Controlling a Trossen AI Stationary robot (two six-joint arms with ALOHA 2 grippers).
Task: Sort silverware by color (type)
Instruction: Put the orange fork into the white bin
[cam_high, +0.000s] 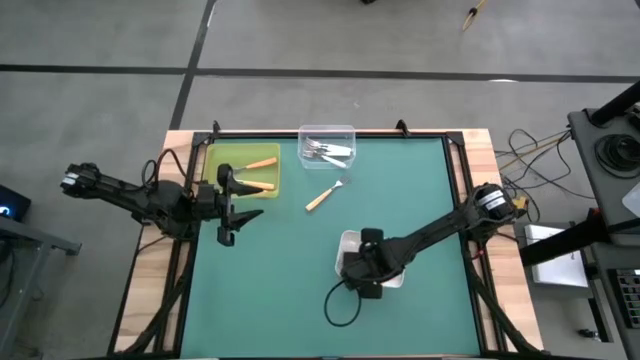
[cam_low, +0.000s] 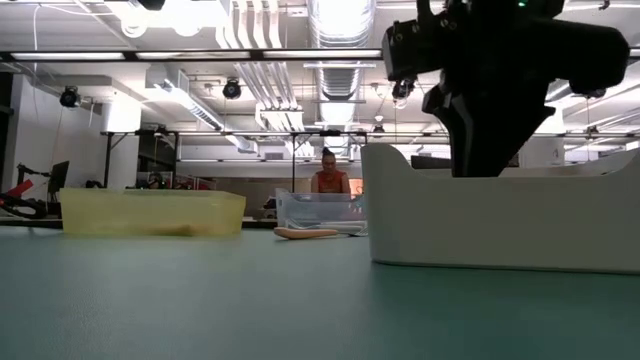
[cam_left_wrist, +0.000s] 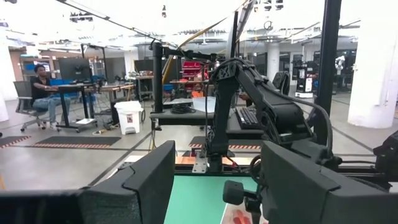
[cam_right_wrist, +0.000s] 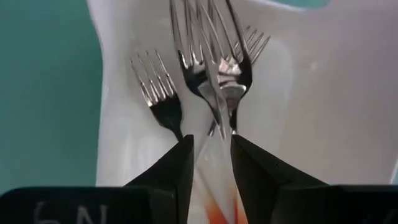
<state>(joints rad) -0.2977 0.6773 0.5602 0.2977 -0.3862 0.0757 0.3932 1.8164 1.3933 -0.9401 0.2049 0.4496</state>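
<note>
My right gripper (cam_high: 362, 272) is over the white tray (cam_high: 346, 243) at the table's near middle, part open above a fork with a red-orange handle. Three more silver fork heads (cam_right_wrist: 155, 87) lie in that tray. The yellow tray (cam_high: 218, 158) at the far left holds two orange-handled forks (cam_high: 258, 163). White-handled forks (cam_high: 328, 151) lie in the clear tray (cam_high: 305, 133) at the far edge. One tan-handled fork (cam_high: 324, 195) lies flat on the green mat. My left gripper (cam_high: 227, 206) is open and level beside the yellow tray's near side. My right gripper is poised to pinch the fork's handle (cam_right_wrist: 212, 186) just behind the neck between its two fingers (cam_right_wrist: 177, 171), reaching down into the tray from above, fingers across the handle. The head (cam_right_wrist: 217, 74) lies forward among the other heads; whether it rests on them I cannot tell.
The white tray's wall (cam_low: 500, 215) hides my right fingertips in the low view. A black cable loop (cam_high: 343, 303) hangs from my right gripper near the tray. A person (cam_low: 328, 180) sits beyond the far edge. Bare green mat (cam_high: 270, 290) spreads to the near left.
</note>
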